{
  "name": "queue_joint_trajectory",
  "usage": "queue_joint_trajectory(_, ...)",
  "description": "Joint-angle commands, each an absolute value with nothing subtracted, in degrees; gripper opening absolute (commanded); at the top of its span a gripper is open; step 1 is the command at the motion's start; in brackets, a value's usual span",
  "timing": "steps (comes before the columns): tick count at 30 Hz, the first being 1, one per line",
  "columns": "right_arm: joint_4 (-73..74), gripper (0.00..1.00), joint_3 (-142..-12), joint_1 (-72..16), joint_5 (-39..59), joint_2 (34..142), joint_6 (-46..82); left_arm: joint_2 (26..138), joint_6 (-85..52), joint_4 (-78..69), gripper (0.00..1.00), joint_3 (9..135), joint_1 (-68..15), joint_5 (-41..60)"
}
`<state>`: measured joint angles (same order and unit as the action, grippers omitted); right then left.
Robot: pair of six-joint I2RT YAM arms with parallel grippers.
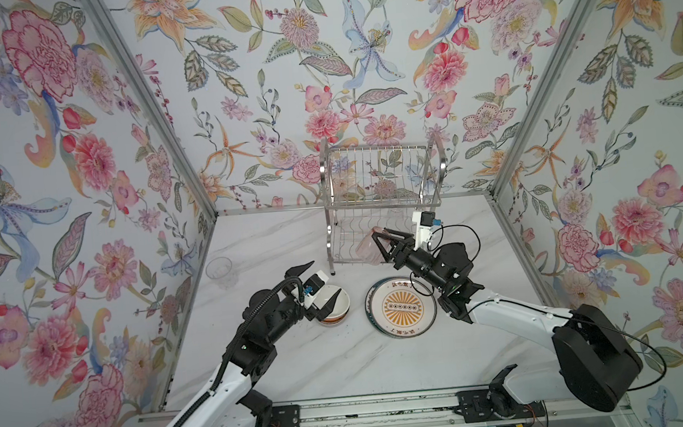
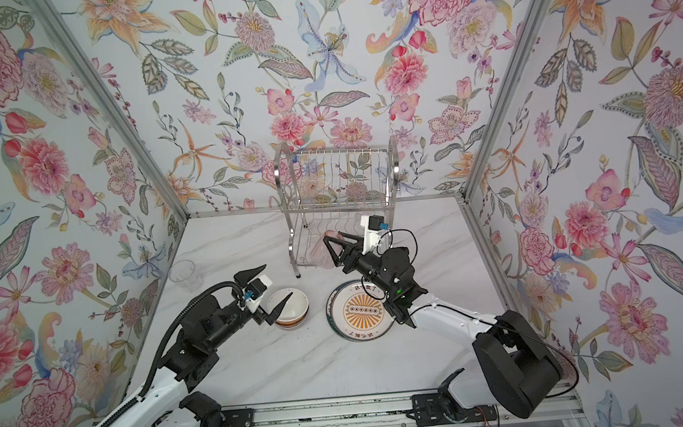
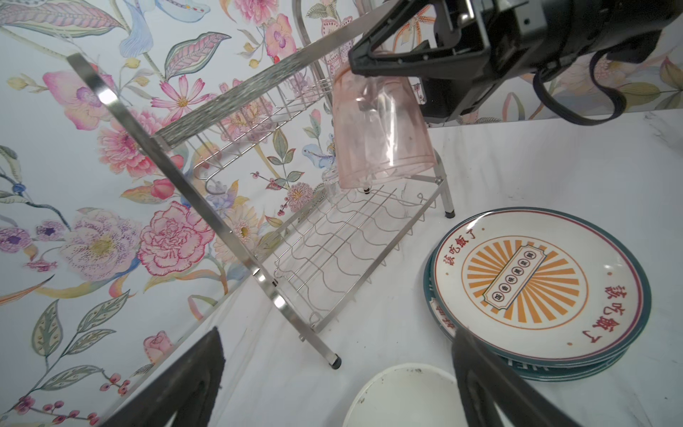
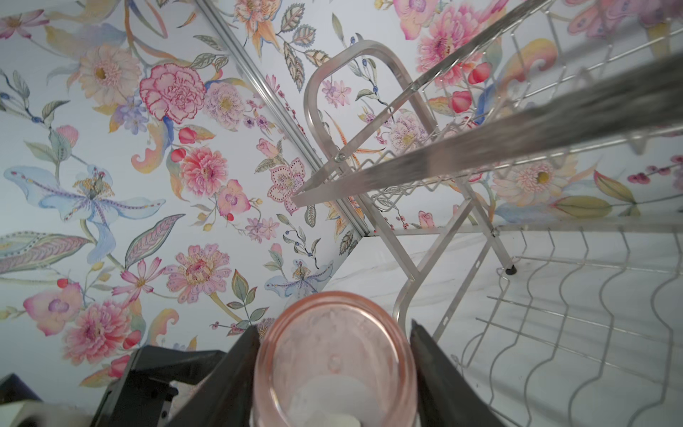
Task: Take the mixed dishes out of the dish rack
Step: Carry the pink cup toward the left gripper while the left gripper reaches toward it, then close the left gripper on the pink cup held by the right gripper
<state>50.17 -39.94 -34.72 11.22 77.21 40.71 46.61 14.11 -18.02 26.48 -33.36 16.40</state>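
- Nearest on the white marble-look tabletop (image 1: 323,370): the left gripper (image 1: 327,276) is spread wide and holds nothing. It hovers over a stack of small bowls (image 1: 336,311), white inside with an orange-banded one beneath. At least two are nested; the count cannot be read.
- Beside the bowls: a stack of round plates (image 1: 400,306), the orange sunburst one on top and teal rims showing under it in the left wrist view.
- Next out: the right gripper (image 4: 334,329) is part-way closed on a pink translucent tumbler (image 3: 380,129), clamped near its narrow closed base.
- The tumbler hangs clear of the wires at the front of the rack's lower shelf.
- Tumbler axis is tilted well away from upright. The mouth points down toward the shelf and the base is up between the fingers.
- Off to the left: a clear glass tumbler (image 1: 219,270) stands upright on the table, mouth up.
- Farthest: the two-tier chrome wire dish rack (image 1: 383,186). The upper shelf and the plate slots look bare.
- A faint clear glassy shape (image 3: 330,185) shows behind the held tumbler; it may be a last tumbler, not certain.
- Judgement: the unloading is nearly done. The pink tumbler needs righting and setting down, and possibly one clear piece remains.
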Motion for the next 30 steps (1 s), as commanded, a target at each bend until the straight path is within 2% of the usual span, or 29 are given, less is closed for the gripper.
queue_joint_trajectory(1,41.8,0.00,-38.8,-33.6,8.7,74.1,53.8,50.2,13.0,-28.5,0.95,25.1,-38.1,11.5)
queue_joint_trajectory(6,39.0,0.00,-36.8,-32.4,9.1,71.2,61.8,60.7,10.3,-41.1,0.91,26.2,-42.0,11.7)
queue_joint_trajectory(14,38.8,0.00,-34.7,-31.1,10.4,68.7,66.0,74.4,7.6,-49.2,0.84,33.1,-42.6,19.6)
queue_joint_trajectory(23,43.9,0.00,-31.4,-30.5,11.3,67.4,67.2,80.8,4.9,-53.6,0.75,36.3,-44.3,20.2)
queue_joint_trajectory(30,43.2,0.00,-32.1,-30.5,13.0,67.3,67.8,84.4,5.2,-55.8,0.64,38.4,-44.5,20.5)
